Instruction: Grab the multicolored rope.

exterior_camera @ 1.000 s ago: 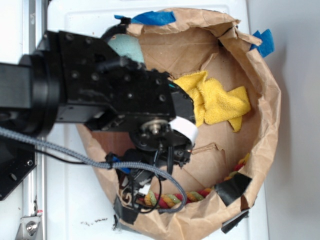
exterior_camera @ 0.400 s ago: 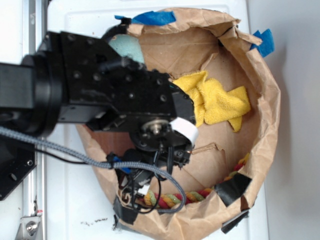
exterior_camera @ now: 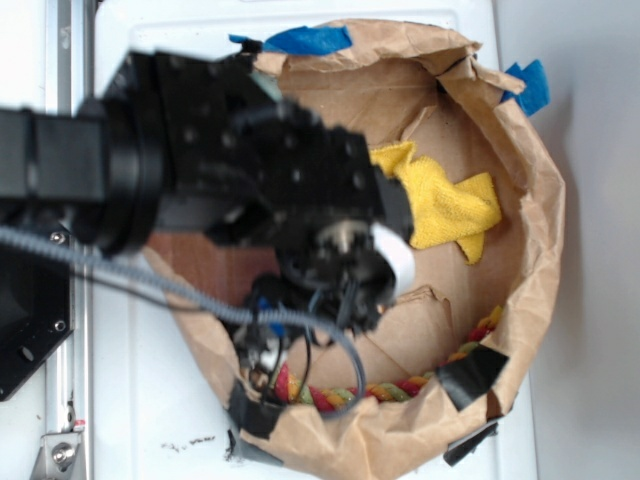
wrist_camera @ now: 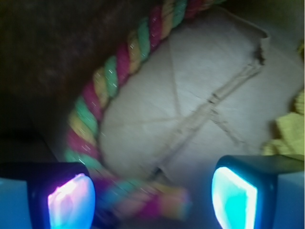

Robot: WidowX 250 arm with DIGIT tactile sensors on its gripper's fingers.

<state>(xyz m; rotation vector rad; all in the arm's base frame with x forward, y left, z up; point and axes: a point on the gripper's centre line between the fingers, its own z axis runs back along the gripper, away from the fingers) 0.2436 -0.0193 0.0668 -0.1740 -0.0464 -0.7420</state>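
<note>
Table (exterior_camera: 150, 400): white, under everything, metal rail along its left edge.
Bag (exterior_camera: 530, 250): brown paper, rolled down into a wide bowl; blue tape (exterior_camera: 305, 38) at the top rim, black tape (exterior_camera: 468, 372) at the lower right.
Arm (exterior_camera: 200, 170): black, blurred, reaching from the left over the bag's left half; grey cable (exterior_camera: 150, 285) looping below it.
Cloth (exterior_camera: 445, 205): yellow, crumpled on the bag floor, upper right of centre, partly under the arm.
Rope (exterior_camera: 385, 390): red, yellow and green twist, curving along the bag's lower inner wall from bottom left round to the right; in the wrist view (wrist_camera: 114, 76) running down the dark wall, then bending across the floor between the fingers.
Gripper (wrist_camera: 152, 193): spread wide, pads (wrist_camera: 70, 200) glowing at either lower corner, rope end lying blurred in the gap, nearer the left pad; contact not clear.
</note>
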